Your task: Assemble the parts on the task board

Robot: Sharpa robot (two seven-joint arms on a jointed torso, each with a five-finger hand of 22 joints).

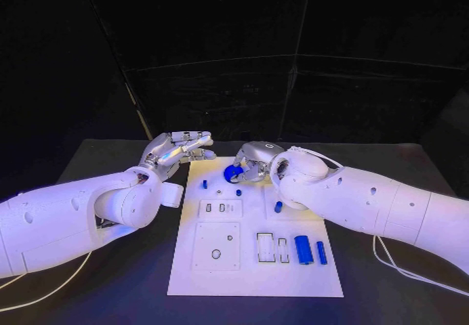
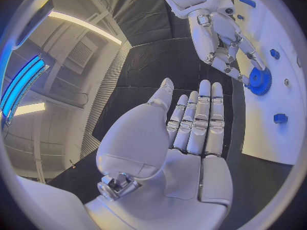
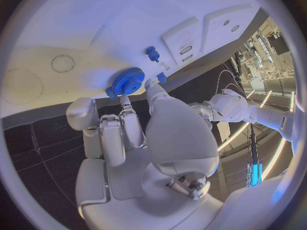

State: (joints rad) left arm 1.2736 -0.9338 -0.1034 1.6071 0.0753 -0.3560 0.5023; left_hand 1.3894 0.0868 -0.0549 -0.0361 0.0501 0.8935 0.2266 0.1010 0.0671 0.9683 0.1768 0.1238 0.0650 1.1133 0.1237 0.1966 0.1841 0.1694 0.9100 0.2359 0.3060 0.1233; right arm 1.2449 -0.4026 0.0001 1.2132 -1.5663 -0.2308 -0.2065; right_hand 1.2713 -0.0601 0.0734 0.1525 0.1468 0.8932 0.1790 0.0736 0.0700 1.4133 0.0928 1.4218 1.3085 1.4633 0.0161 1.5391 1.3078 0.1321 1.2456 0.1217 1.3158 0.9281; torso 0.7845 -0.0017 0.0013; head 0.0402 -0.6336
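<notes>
The black table [image 1: 117,284] carried the flat white task board [image 1: 256,274], the largest thing among the task's items, with recessed slots and holes across it. The right hand [image 1: 256,162] reached over the board's far end, its fingers [image 3: 125,118] clamped on a blue toothed gear wheel [image 3: 130,81] held at the board's surface near the far edge. The left hand [image 1: 176,152] hovered beside the board's far left corner, its fingers [image 2: 199,118] straight, side by side and holding nothing. Two blue cylindrical pins [image 1: 304,250] lay at the board's near right, and small blue pegs [image 1: 238,193] stood near the gear. The step in hand appeared to be seating the gear; the next move likely called for aligning its bore with its mount and pressing down.
</notes>
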